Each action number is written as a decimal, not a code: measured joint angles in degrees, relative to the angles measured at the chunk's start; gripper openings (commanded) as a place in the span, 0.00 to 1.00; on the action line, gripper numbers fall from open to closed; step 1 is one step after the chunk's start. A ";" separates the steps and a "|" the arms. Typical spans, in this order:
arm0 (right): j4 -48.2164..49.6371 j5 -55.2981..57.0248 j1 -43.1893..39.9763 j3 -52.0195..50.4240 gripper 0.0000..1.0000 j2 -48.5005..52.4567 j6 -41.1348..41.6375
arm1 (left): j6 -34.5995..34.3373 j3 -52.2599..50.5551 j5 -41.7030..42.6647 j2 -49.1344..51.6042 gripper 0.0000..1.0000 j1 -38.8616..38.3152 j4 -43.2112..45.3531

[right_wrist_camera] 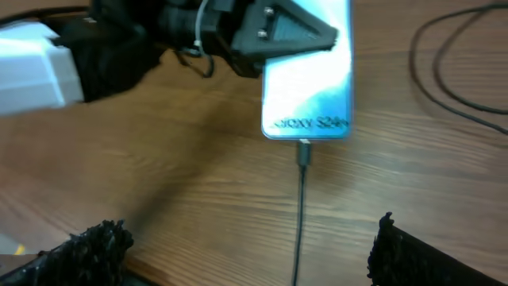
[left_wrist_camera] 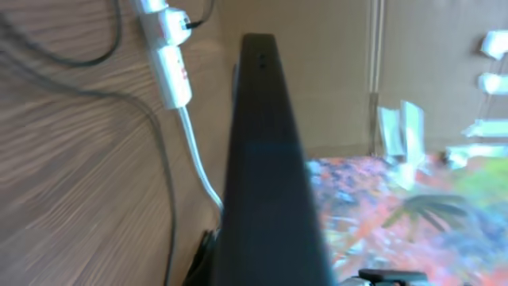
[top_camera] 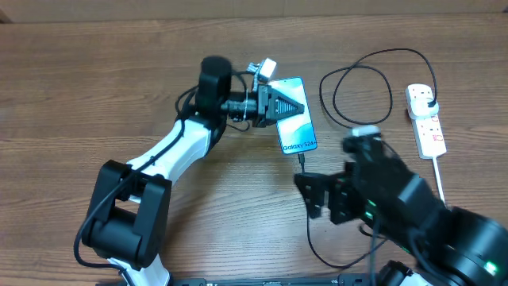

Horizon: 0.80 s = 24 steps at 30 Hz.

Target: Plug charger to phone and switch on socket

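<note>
Found the phone (top_camera: pixel 298 127) in the upper middle of the overhead frame, screen up, slanting toward the lower right. Saw it pinched at its upper end by the left gripper (top_camera: pixel 290 103), a dark triangular finger (right_wrist_camera: pixel 290 28) lying across the top of the screen. From the left wrist camera, caught the phone (left_wrist_camera: pixel 266 159) only edge-on, a dark band up the centre of the frame.

Traced the charger (top_camera: pixel 309 222) as a thin black cable rising to the phone's bottom edge, with the connector (right_wrist_camera: pixel 303 151) touching the frame there. Followed the rest looping through the upper right to the socket (top_camera: pixel 426 119) at the right edge, well apart from the phone, and plugged into its upper end. Noted a white cord (top_camera: pixel 439 179) trailing down from the socket over the wooden table (top_camera: pixel 95 71).

Spotted the right gripper (top_camera: pixel 312 197) just below the phone, fingers (right_wrist_camera: pixel 99 246) spread wide at the lower corners of its own camera's frame, gripping nothing, the cable passing between them.
</note>
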 measured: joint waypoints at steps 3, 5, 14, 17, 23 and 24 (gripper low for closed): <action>-1.75 1.20 0.00 0.02 1.00 -2.27 1.38 | 10.93 3.41 -4.44 0.00 0.08 0.90 -18.40; -2.89 1.81 0.00 0.11 1.00 -3.26 2.32 | 20.17 4.39 -10.19 0.02 0.04 2.43 -31.89; -3.17 2.45 0.00 0.09 1.00 -2.73 5.01 | 50.07 4.96 -25.46 0.44 0.04 11.30 -58.40; -3.08 2.47 0.00 0.09 1.00 -2.21 6.73 | 57.22 4.98 -27.06 1.03 0.04 12.66 -60.65; -2.34 2.43 0.00 0.09 1.00 0.00 8.33 | 63.45 5.09 -27.45 7.06 0.04 12.90 -60.33; -2.32 2.38 0.00 0.09 1.00 0.63 8.39 | 63.93 5.09 -27.17 8.63 0.04 12.90 -60.11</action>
